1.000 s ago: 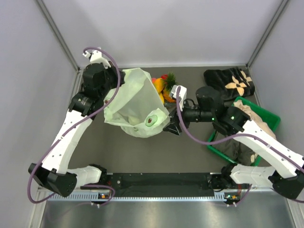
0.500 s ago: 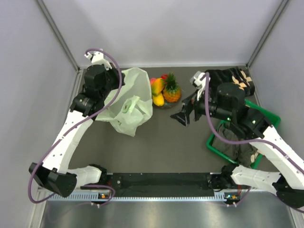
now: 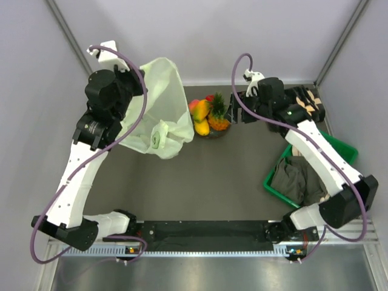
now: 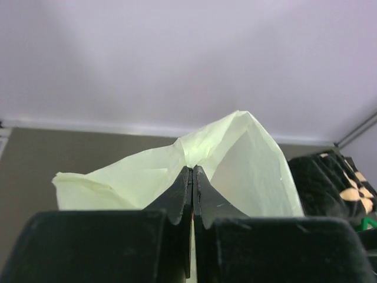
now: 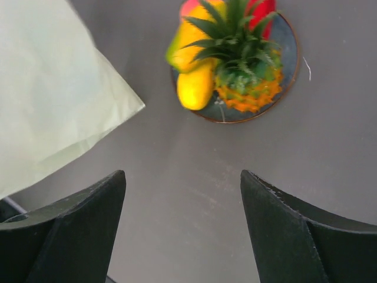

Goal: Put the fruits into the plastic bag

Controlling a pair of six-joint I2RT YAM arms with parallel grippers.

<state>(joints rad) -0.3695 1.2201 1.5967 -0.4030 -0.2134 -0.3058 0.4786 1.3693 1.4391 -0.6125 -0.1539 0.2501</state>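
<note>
- Your left gripper [image 4: 192, 172] is pinched tight on a fold of the pale green plastic bag [image 4: 235, 153]. It holds the bag raised at the back left of the table [image 3: 200, 182].
- Your right gripper [image 5: 182, 180] has its fingers spread wide, with nothing between them. It hovers over bare table just short of the fruits [image 3: 209, 115].
- The pineapple [image 5: 244, 82], a yellow mango [image 5: 194, 88] and a red piece [image 5: 265, 12] sit together on a small round plate [image 5: 290, 59], just right of the bag.

Fruits [image 5: 227, 65]: orange pineapple [image 5: 248, 91] with green crown, yellow-red mangoes [image 5: 196, 88], red piece [image 5: 266, 9], clustered on plate [image 5: 287, 44]. Plastic bag [image 3: 159, 100]: pale green, translucent, crumpled, hanging left of fruits, top pinched in left gripper [image 4: 192, 171].
</note>
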